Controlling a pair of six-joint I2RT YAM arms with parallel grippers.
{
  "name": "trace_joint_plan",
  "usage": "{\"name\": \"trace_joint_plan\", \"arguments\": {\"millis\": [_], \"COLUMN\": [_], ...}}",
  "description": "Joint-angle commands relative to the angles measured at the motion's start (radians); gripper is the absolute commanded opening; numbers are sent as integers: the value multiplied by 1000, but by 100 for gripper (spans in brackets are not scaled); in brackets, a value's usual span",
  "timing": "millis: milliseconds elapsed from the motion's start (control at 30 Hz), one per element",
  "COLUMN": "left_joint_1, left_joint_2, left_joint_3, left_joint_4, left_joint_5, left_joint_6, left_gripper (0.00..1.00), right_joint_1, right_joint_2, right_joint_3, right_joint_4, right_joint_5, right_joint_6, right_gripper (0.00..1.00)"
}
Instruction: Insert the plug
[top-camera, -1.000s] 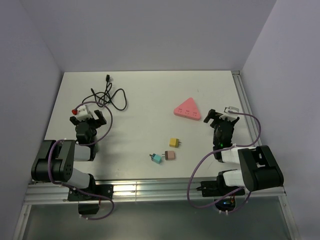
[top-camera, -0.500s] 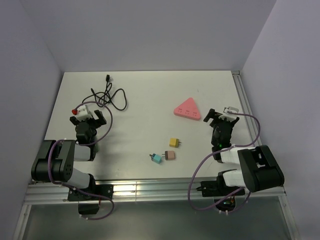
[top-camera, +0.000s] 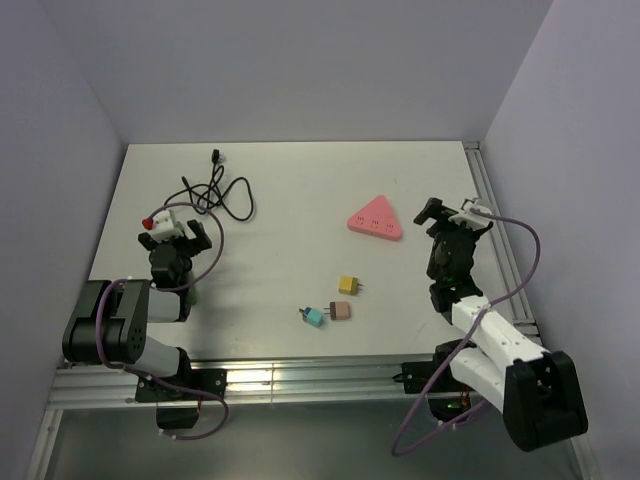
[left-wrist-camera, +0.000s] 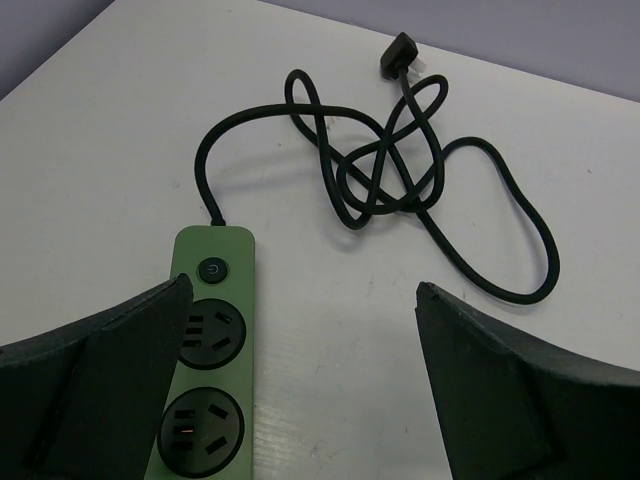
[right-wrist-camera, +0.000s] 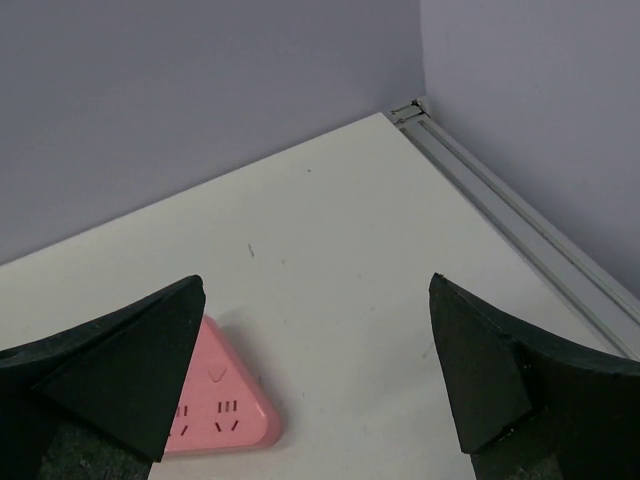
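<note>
A pink triangular socket (top-camera: 376, 217) lies flat right of the table's middle; it also shows in the right wrist view (right-wrist-camera: 218, 408), by the left finger. Three small plugs lie near the front: yellow (top-camera: 349, 285), teal (top-camera: 314, 316) and pale pink (top-camera: 339, 310). My right gripper (top-camera: 447, 222) is open and empty, just right of the socket (right-wrist-camera: 317, 290). My left gripper (top-camera: 183, 240) is open and empty over a green power strip (left-wrist-camera: 205, 360), whose black cable (left-wrist-camera: 400, 170) coils beyond it. The strip is hidden in the top view.
The black cable (top-camera: 220, 195) loops at the back left and ends in a black plug (top-camera: 214, 155). A metal rail (top-camera: 490, 205) runs along the table's right edge, close to my right gripper. Walls close the table at the back and both sides.
My right arm has stretched forward and lifted, so its gripper now sits a little farther back and to the right. The left arm and the plugs have not moved.
</note>
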Motion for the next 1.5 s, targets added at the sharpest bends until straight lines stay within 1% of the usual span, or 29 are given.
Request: {"name": "trace_joint_plan", "arguments": {"millis": [0, 67, 167, 233, 267, 300, 333, 400, 433, 467, 533, 567, 667, 767, 800, 867, 900, 933, 1000, 1067, 1100, 1133, 1200, 1233, 1300, 1333, 1367, 1400, 1467], "left_joint_1": [11, 11, 11, 11, 11, 11, -3, -12, -14, -15, -21, -29, -83, -138, -155, -162, -162, -161, -161, -161, -161, -161, -161, -162, -162, -162, -162, -162, -162], "left_joint_2": [-14, -12, -15, -23, -58, -89, -121, -181, -198, -225, -248, -270, -323, -373, -380, -385, -385, -385, -402, -445, -462, -498, -528, -525, -508, -496, -493, -496, -523], "left_joint_3": [24, 24, 22, 32, 38, 62, 87, 177, 211, 243, 309, 318, 302, 308, 323, 335, 352, 355, 345, 335, 351, 355, 342, 346, 348, 339, 329, 294, 253], "left_joint_4": [34, 34, 37, 19, -4, -47, -192, -310, -440, -508, -602, -640, -632, -676, -735, -799, -863, -891, -917, -963, -1031, -1106, -1077, -1080, -1061, -999, -962, -908, -838], "left_joint_5": [37, 38, 44, 114, 91, 49, -76, -168, -206, -255, -259, -224, -202, -212, -216, -187, -156, -141, -102, -65, -74, -71, -4, 64, 137, 178, 277, 330, 387], "left_joint_6": [10, 9, 12, 42, 44, 33, -6, -34, -112, -158, -270, -283, -295, -373, -448, -531, -574, -646, -692, -769, -833, -843, -798, -778, -772, -769, -766, -757, -767], "left_gripper": [100, 99, 99, 99, 100, 99, 100, 99, 99, 100, 99, 99, 99, 100, 99, 99, 99, 100, 99, 99, 100, 100, 100, 99, 99, 99, 99, 99, 100], "right_joint_1": [5, 2, -4, -14, -15, -14, -14, -14, -14, -14, -14, -9, -3, 25, 55, 80, 104, 121, 163, 245, 267, 305, 339, 357, 420, 439, 471, 480, 517], "right_joint_2": [-85, -132, -160, -134, -116, -94, -70, 2, 42, 58, 96, 110, 164, 182, 184, 176, 176, 176, 184, 207, 217, 236, 254, 268, 289, 303, 319, 334, 395], "right_joint_3": [32, 38, 70, 76, 90, 110, 154, 199, 232, 245, 280, 294, 351, 359, 359, 362, 362, 369, 382, 405, 412, 427, 441, 452, 467, 477, 484, 495, 530], "right_joint_4": [-242, -261, -371, -367, -399, -425, -452, -518, -534, -546, -577, -598, -715, -758, -773, -787, -802, -813, -853, -885, -914, -931, -977, -989, -1016, -1026, -1033, -1051, -1075], "right_joint_5": [7, 5, -7, -79, -91, -94, -102, -116, -140, -162, -204, -221, -225, -245, -254, -292, -329, -341, -335, -335, -340, -340, -324, -294, -254, -237, -235, -234, -206], "right_joint_6": [109, 141, 192, 184, 192, 198, 207, 221, 227, 235, 247, 279, 347, 341, 342, 357, 364, 367, 370, 378, 384, 391, 417, 428, 443, 459, 466, 474, 503], "right_gripper": [100, 100, 100, 100, 100, 100, 100, 100, 100, 100, 98, 97, 90, 91, 91, 92, 92, 92, 92, 91, 91, 89, 88, 88, 88, 88, 87, 85, 82]}}
